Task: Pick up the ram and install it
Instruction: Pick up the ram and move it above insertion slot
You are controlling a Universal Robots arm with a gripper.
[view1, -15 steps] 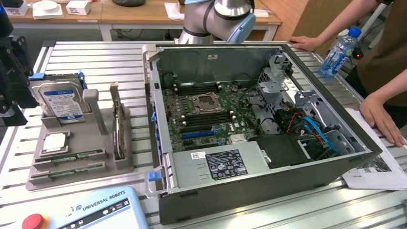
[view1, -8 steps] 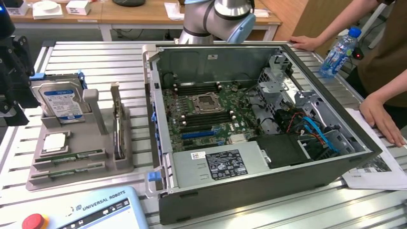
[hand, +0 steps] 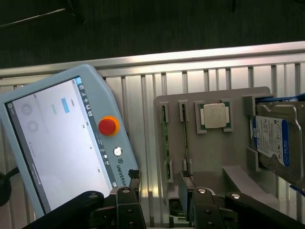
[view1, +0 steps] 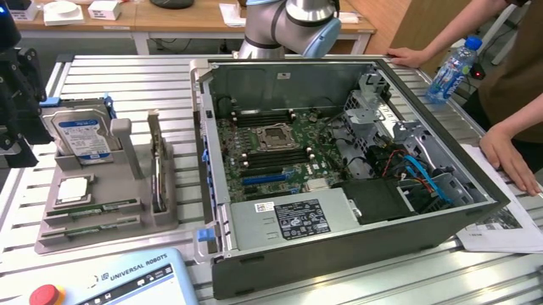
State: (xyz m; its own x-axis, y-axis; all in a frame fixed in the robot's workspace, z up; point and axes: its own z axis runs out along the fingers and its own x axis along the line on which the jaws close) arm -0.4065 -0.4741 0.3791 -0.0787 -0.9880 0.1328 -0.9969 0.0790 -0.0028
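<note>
table: slatted aluminium surface carrying all parts. case: open computer case lying on its side at the centre, motherboard exposed. arm: base and elbow behind the case. person: one hand on papers at the exterior view's right, the other on the table edge near a water bottle. pendant: teach pendant with a red stop button, lying beside the tray. tray: grey fixture at the exterior view's left of the case. drive: standing at the tray's far end. ram: green stick seated on edge in the tray's outermost slot, well apart from the case. second stick: in the neighbouring slot. processor: flat in its recess, just beside that stick. tool: fingers spread and released, grasping nothing, hovering over the tray's edge near the ram slots.
</note>
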